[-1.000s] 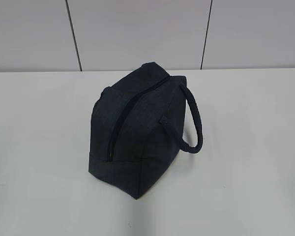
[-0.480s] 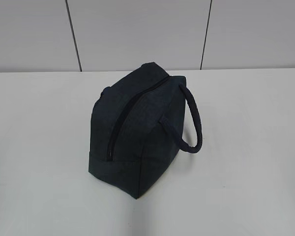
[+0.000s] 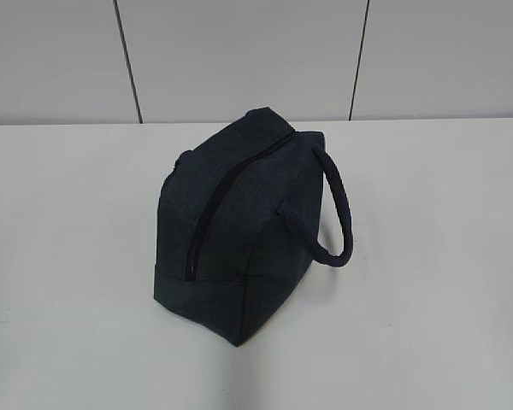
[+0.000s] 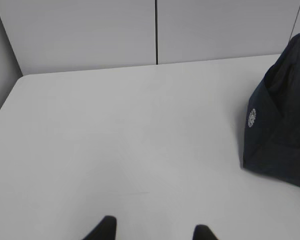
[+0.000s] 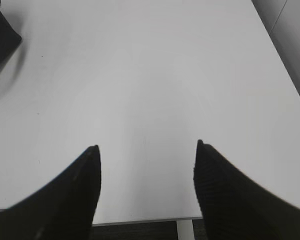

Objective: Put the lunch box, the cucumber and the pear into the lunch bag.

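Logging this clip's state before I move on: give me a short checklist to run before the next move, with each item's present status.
1. Lunch bag upright on the table: ok.
2. Bag's zipper open for loading: not ok, it looks shut along the top.
3. Lunch box, cucumber and pear located: cannot tell, none shows in any view; they may be inside the shut bag.
4. Left end effector free: ok, open, nothing between the fingertips, over bare table left of the bag.
5. Right end effector free: ok, open and empty near the table's front edge.
6. Handle clear of the zipper: ok, it hangs off the right side.
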`<control>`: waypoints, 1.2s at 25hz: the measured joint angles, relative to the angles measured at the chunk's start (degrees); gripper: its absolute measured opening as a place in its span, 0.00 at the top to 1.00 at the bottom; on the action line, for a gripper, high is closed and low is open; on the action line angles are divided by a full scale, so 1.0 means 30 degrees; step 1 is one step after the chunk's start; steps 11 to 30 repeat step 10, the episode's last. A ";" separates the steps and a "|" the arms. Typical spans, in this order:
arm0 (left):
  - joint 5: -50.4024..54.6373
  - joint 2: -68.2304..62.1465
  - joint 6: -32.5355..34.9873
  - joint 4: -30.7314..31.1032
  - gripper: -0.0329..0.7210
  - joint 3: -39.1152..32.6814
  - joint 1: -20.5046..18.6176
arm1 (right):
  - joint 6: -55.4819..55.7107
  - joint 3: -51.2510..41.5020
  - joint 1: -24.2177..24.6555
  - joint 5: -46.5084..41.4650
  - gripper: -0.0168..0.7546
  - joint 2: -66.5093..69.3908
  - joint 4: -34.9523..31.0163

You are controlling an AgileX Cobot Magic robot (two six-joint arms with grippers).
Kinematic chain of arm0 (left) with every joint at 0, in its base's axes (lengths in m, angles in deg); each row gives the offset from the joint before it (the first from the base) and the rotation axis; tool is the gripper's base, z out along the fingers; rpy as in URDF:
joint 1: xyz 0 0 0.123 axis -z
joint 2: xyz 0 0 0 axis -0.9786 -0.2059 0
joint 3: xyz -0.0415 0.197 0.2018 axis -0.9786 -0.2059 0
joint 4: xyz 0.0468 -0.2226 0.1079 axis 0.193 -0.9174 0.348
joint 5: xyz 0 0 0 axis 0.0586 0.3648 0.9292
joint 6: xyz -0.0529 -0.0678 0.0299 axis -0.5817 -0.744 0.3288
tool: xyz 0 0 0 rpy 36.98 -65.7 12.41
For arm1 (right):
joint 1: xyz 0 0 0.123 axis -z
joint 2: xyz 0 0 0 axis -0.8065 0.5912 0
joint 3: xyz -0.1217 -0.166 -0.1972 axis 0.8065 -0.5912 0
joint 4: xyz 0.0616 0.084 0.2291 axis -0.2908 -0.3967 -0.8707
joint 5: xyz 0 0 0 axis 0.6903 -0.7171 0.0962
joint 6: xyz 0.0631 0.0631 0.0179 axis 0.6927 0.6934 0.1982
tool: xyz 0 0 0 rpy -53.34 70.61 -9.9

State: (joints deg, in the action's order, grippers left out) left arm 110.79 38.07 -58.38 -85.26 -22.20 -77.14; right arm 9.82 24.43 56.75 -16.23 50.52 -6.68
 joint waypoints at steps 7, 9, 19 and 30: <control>0.0000 0.0000 0.0000 0.0000 0.58 0.0000 0.0000 | 0.0000 0.0000 0.0000 0.0000 0.38 0.0000 0.0000; 0.0000 0.0000 0.0000 0.0000 0.58 0.0000 0.0000 | 0.0000 0.0000 0.0000 0.0000 0.38 0.0000 0.0000; 0.0000 0.0000 0.0000 0.0000 0.58 0.0000 0.0000 | 0.0000 0.0000 0.0000 0.0000 0.38 0.0000 0.0000; 0.0000 0.0000 0.0000 0.0000 0.58 0.0000 0.0000 | 0.0000 0.0000 0.0000 0.0000 0.38 0.0000 0.0000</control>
